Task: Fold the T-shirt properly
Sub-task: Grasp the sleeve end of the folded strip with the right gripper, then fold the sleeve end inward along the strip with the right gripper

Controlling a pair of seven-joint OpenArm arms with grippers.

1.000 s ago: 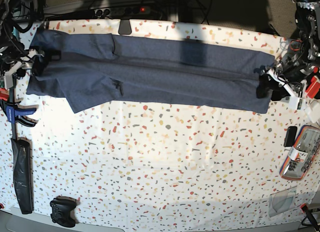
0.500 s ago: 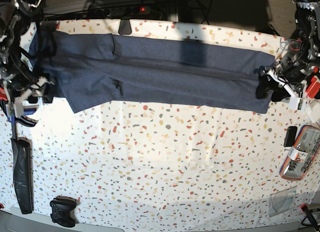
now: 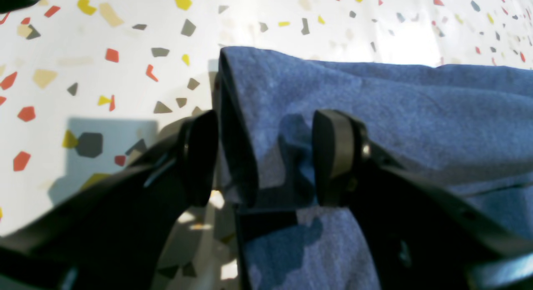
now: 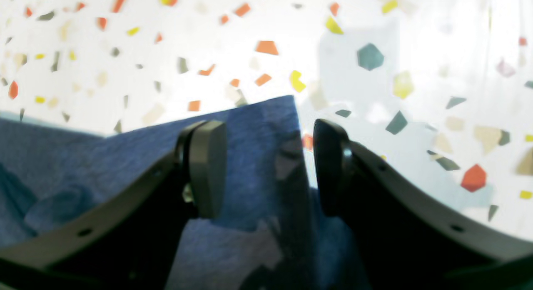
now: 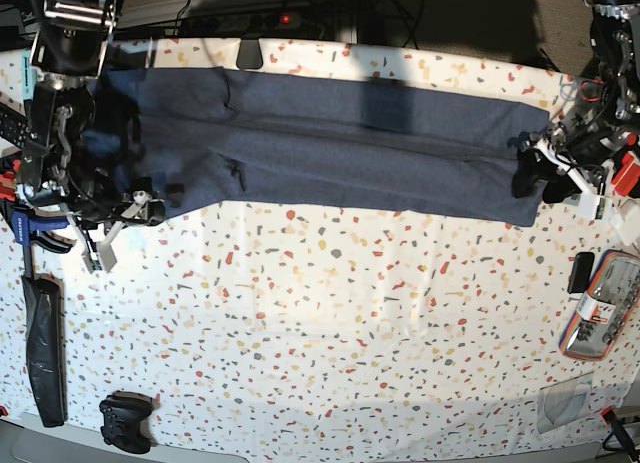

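Note:
The navy T-shirt (image 5: 350,133) lies folded into a long strip across the far part of the table, plain side up. My right gripper (image 5: 150,205) is at the strip's lower-left corner. In the right wrist view, the right gripper (image 4: 266,169) is open and the shirt's corner (image 4: 258,127) lies between its fingers. My left gripper (image 5: 525,173) is at the strip's right end. In the left wrist view, the left gripper (image 3: 266,156) is open and straddles a raised fold of the shirt (image 3: 416,106).
The terrazzo-patterned tablecloth (image 5: 350,313) covers the table. A game controller (image 5: 125,421) and a long black bar (image 5: 45,353) lie at the front left, with a blue clamp (image 5: 35,228) above them. A tray (image 5: 600,305) and a small black object (image 5: 581,271) sit at the right edge.
The right arm has swung from the shirt's left edge down and to the right, to its lower-left corner. The left arm and the shirt have not moved.

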